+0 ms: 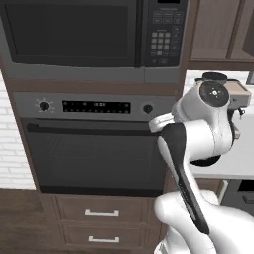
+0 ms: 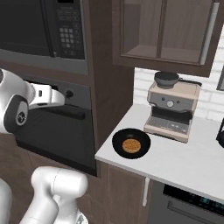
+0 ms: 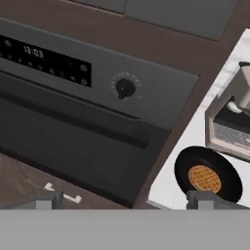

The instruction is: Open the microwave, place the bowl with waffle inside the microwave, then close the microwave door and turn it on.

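the microwave (image 1: 94, 34) sits built into the dark wood cabinet column above the wall oven (image 1: 94, 144), and the microwave door (image 1: 72, 32) with its dark window is shut flat against the front; the keypad panel (image 1: 166, 32) lies to the right of that door. in the right base view the same keypad (image 2: 68, 33) shows at the upper left, above the oven's front. the bowl with waffle (image 2: 131, 143) stands on the white table (image 2: 175, 166) to the right of the oven column, near the table's left front corner and just in front of the coffee machine (image 2: 171, 111), apart from it. the waffle lies flat in the middle of the black bowl. in the hand view the bowl (image 3: 208, 175) lies at the lower right, with the oven's right knob (image 3: 125, 88) and its clock display (image 3: 44, 59) higher and to the left. the claw (image 3: 124, 200) is spread wide, its two dark tips standing far apart at the bottom of the hand view, and it holds nothing; one tip overlaps the near rim of the bowl in that view, though whether it touches cannot be told. the arm's hand end (image 2: 48, 97) hangs in front of the oven's control strip, below the microwave. two drawers (image 1: 101, 213) with pale handles sit under the oven.
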{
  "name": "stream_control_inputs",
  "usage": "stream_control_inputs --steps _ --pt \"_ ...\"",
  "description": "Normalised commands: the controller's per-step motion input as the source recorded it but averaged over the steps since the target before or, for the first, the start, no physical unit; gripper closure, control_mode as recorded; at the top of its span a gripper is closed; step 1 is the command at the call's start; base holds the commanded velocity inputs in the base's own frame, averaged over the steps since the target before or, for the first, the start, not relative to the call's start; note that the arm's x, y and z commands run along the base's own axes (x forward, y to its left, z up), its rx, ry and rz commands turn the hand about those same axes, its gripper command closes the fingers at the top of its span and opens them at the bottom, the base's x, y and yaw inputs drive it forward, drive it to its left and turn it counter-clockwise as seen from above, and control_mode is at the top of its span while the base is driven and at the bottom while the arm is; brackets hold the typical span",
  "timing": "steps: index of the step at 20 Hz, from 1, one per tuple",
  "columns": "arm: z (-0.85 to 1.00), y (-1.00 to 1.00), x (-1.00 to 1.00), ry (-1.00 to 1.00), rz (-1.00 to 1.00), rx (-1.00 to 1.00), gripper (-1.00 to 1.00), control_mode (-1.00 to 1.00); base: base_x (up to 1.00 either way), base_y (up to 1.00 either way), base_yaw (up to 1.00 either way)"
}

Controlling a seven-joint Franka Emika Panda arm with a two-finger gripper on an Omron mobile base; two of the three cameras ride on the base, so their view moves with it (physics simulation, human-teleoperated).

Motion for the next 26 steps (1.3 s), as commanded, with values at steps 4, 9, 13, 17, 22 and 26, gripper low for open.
stream_control_inputs --steps 4,9,13,17,22,26 --pt "0.72 0.2 0.0 -0.17 -0.21 -0.06 -1.0 -1.0 0.0 0.0 0.0" --pt "0.61 0.2 0.0 -0.2 -0.22 -0.06 -1.0 -1.0 0.0 0.0 0.0" --pt "0.47 0.11 0.0 -0.26 -0.22 -0.04 -1.0 -1.0 0.0 0.0 0.0" --pt "0.4 0.09 0.0 -0.3 -0.22 -0.05 -1.0 -1.0 0.0 0.0 0.0" --pt "0.38 0.03 0.0 -0.3 -0.18 -0.01 -1.0 -1.0 0.0 0.0 0.0" --pt "0.24 0.01 -0.01 -0.27 0.01 0.0 -1.0 -1.0 0.0 0.0 0.0"
